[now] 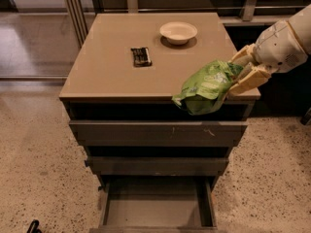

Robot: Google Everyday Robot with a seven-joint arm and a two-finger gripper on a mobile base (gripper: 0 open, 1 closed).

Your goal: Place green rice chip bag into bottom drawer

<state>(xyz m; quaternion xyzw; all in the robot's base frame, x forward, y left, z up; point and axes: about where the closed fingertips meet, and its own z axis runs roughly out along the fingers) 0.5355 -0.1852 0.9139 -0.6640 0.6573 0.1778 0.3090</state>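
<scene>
The green rice chip bag is bright green and wrinkly. It hangs in the air over the front right edge of the cabinet top, tilted down to the left. My gripper comes in from the right on a white arm and is shut on the bag's right end. The bottom drawer is pulled open at the foot of the cabinet and shows a plain grey inside with nothing in it. The bag is well above the drawer and to its right.
A white bowl and a small black packet lie on the tan cabinet top. Two shut drawers sit above the open one. Speckled floor lies all around, and a metal rail stands at the back left.
</scene>
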